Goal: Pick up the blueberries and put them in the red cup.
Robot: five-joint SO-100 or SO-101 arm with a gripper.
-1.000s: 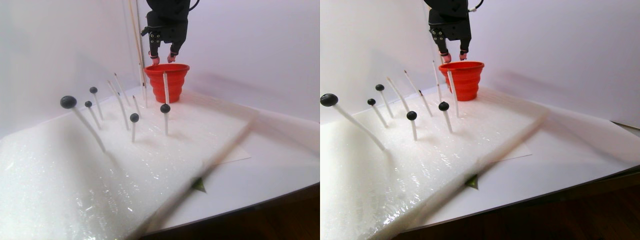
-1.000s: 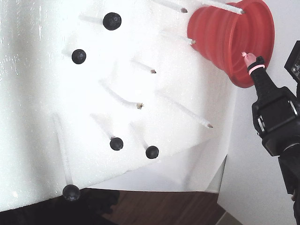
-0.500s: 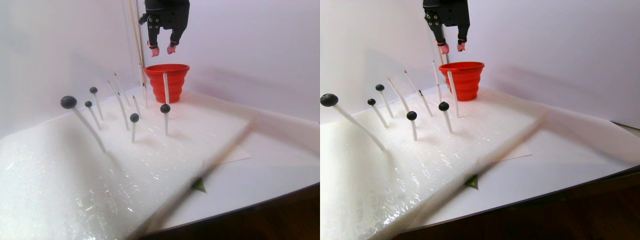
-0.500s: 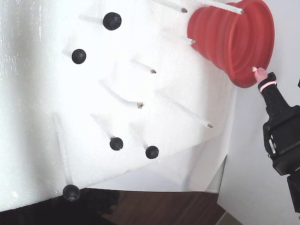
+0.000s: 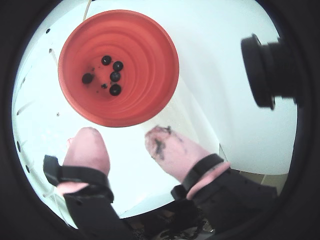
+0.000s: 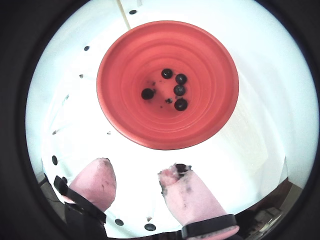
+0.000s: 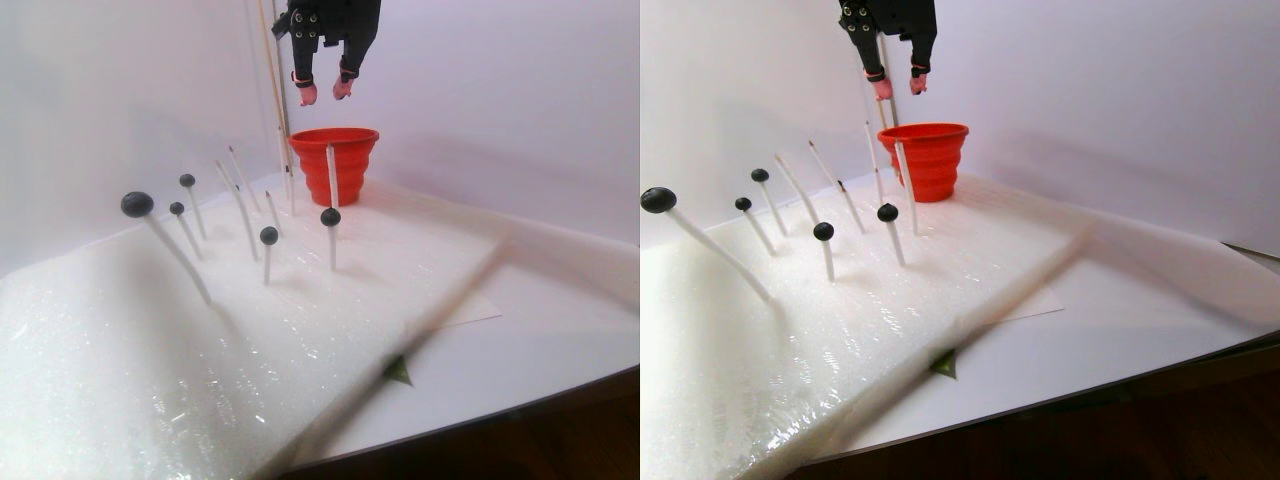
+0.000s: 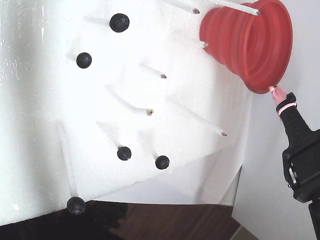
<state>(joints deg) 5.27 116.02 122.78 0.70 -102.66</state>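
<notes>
In a wrist view, the gripper (image 5: 127, 142) hangs above the red cup (image 5: 145, 55) with its two pink fingertips (image 5: 87, 147) spread apart and nothing between them (released state). The right-hand pad carries dark smears. Five blueberries (image 5: 115, 77) lie at the bottom of the cup, four clustered and one set slightly to the left. A black camera lens (image 5: 267, 70) shows at the upper right.

In the other wrist view, the gripper (image 6: 136, 176) is again empty, its pads well apart, with the red cup (image 6: 120, 65) directly below. The same five blueberries (image 6: 179, 90) rest on the cup floor. Small dark dots in the white foam sheet (image 6: 65, 125) surround the cup (too small to identify).

In the stereo pair view, the gripper (image 7: 320, 93) is suspended above the red cup (image 7: 334, 160), clear of its rim. Five blueberries (image 7: 137, 204) sit on top of white sticks (image 7: 331, 170) set in the foam sheet (image 7: 150, 340); several other sticks stand bare. Thin upright rods stand in the background.

In the fixed view, the gripper (image 8: 278, 93) points at the rim of the red cup (image 8: 235, 40), just beside it in this view. Five stick-mounted blueberries (image 8: 119, 22) remain on the foam sheet (image 8: 40, 110).
</notes>
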